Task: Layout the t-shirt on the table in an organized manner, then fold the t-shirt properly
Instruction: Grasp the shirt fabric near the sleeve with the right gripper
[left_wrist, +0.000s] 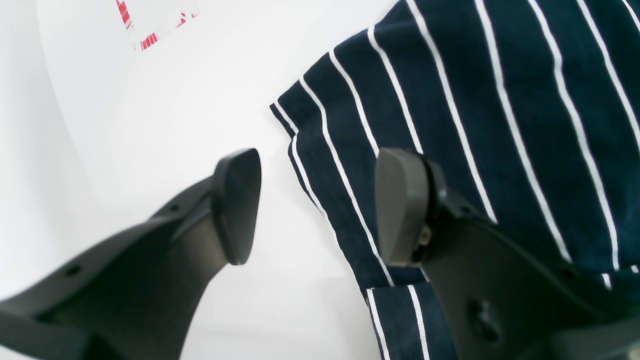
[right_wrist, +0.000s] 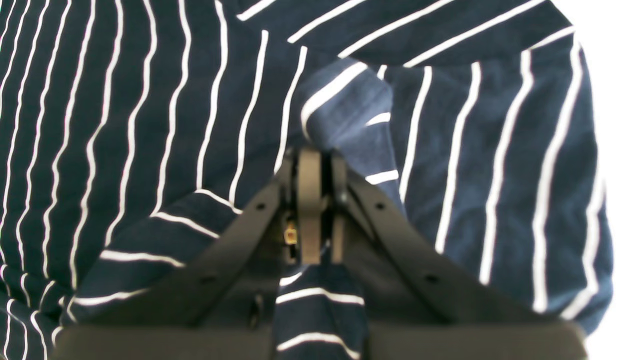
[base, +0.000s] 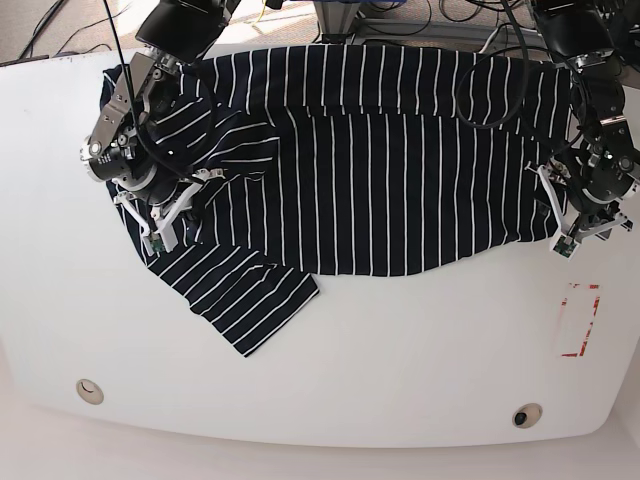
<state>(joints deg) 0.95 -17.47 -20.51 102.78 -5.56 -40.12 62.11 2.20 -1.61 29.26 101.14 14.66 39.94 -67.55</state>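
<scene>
Jaws apart on the left gripper (left_wrist: 310, 205) at a shirt corner; right gripper (right_wrist: 320, 165) clamped on a fold of cloth.

Spread across the bench (base: 330, 390) from nine to three o'clock, the t-shirt (base: 380, 170) lies rumpled, one sleeve skewed toward seven o'clock. To do this well, I judge the left should close over the hem edge, then both draw outward evenly, low, without lifting.

Beyond the far edge, grey floor (base: 30, 25) shows at one corner, and dark cables (base: 470, 12) trail across it under bright, even light.
</scene>
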